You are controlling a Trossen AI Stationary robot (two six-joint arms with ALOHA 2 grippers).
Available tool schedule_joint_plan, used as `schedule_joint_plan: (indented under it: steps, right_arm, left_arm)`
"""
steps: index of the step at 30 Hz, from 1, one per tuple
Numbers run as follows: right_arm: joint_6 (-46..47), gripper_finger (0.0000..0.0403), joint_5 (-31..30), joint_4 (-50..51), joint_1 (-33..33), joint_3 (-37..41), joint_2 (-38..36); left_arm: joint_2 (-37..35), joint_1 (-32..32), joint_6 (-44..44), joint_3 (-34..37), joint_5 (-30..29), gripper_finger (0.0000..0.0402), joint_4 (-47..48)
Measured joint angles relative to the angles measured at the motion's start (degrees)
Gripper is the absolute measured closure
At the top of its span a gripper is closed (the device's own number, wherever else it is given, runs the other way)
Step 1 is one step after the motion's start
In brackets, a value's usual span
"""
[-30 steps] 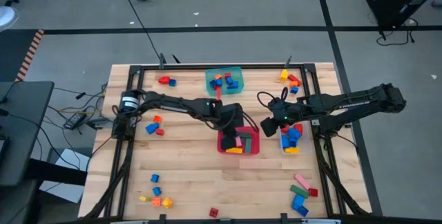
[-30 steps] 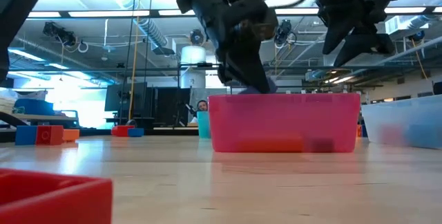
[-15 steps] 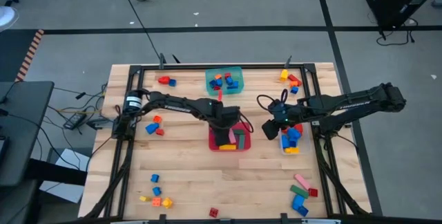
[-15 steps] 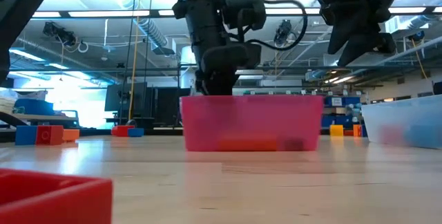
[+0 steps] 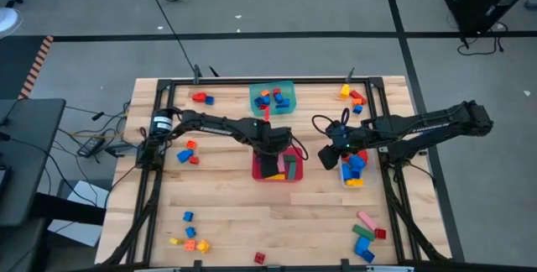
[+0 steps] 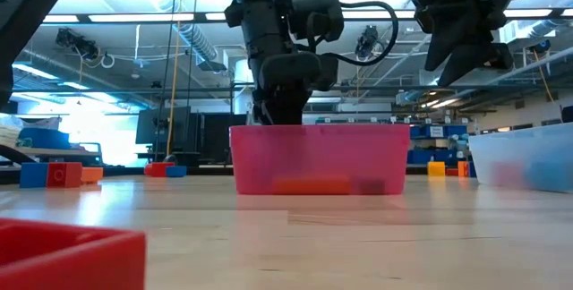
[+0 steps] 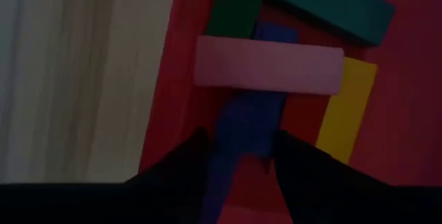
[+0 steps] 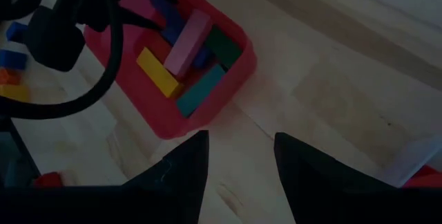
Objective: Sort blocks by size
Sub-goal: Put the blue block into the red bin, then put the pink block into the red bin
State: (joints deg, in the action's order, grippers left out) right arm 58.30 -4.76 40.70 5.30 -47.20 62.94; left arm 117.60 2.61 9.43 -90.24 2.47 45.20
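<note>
High view: sorting looks partly done. The red plastic tub [image 5: 278,164] at mid-table holds long bars, the teal plastic tub [image 5: 273,96] at the far edge holds small bricks, and the clear tub [image 5: 353,170] to the right holds blue and yellow ones. Loose plastic toy blocks [image 5: 189,154] remain well apart in clusters near the left rail, both near corners and the far right corner, so much is left. The left gripper [image 5: 270,164] reaches into the red tub; the right gripper [image 5: 331,156] hovers between the red and clear tubs.

Low view: orange and dark bars show faintly through the translucent red wall.

Left wrist view: its fingers stand slightly apart astride a blue bar [image 7: 243,131] lying under a pink bar [image 7: 269,65]; whether they grip it I cannot tell.

Right wrist view: its fingers are parted and empty over bare wood.
</note>
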Motion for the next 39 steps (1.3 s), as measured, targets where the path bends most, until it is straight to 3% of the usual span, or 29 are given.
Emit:
schedule_joint_plan:
  steps: [7,13,19,24,31,36,39]
  right_arm:
    - [0.0,0.0224,-0.4,0.0,0.0,0.0,-0.3]
    - [0.0,0.0224,-4.5,0.0,-0.1,0.0,-3.9]
    - [0.0,0.0224,-6.4,0.3,-0.2,0.0,-9.0]
    - [-2.9,0.0224,-6.3,0.5,0.7,0.0,-10.3]
    - [-8.4,0.0213,-5.7,-0.6,1.0,0.0,-7.1]
    - [-13.4,0.0194,0.7,-6.8,1.1,-1.6,-3.9]
    - [-15.0,0.0189,5.4,-3.2,2.0,-6.8,-0.2]
  left_arm:
    - [0.0,0.7,-0.2,-5.7,-0.2,0.0212,6.4]
    - [-1.8,0.7,-2.1,-10.8,-2.3,0.0212,11.5]
    - [-8.9,0.2,1.1,-9.6,-15.0,0.0212,9.9]
    - [-18.8,-0.5,4.3,-2.2,-21.8,0.0212,4.4]
    - [-34.9,-4.9,7.7,14.5,-22.9,0.0211,-6.5]
    - [-44.7,-8.8,13.7,26.3,-25.1,0.0211,-14.6]
    - [-48.2,-10.9,16.9,31.6,-25.1,0.0211,-17.7]
